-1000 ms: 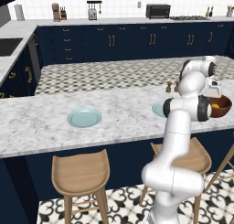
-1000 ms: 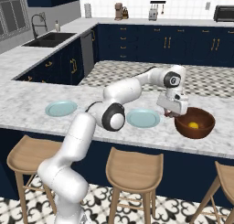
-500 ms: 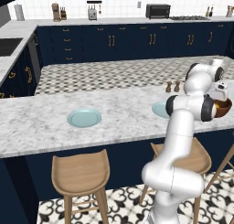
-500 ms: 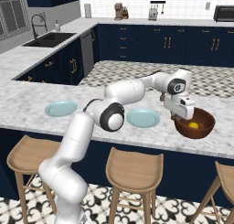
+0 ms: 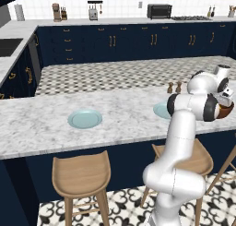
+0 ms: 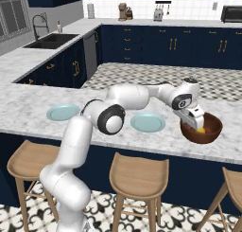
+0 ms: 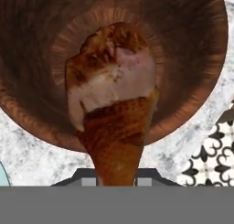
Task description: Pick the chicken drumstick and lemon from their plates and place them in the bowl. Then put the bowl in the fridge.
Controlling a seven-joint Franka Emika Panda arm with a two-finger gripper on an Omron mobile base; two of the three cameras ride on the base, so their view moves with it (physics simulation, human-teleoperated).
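The jaws hold the chicken drumstick (image 7: pixel 112 104) by its thin end, directly above the inside of the bowl (image 6: pixel 202 130). The lemon (image 6: pixel 202 130) seems to lie already in the bowl, partly hidden. The bowl stands on the counter (image 6: pixel 28 103), at 3 o'clock from the nearer plate (image 6: pixel 148 122).

The white Franka arm reaches out to its right, elbow bent, its two-finger gripper (image 6: pixel 197 126) pointing down, fingers clamped shut.
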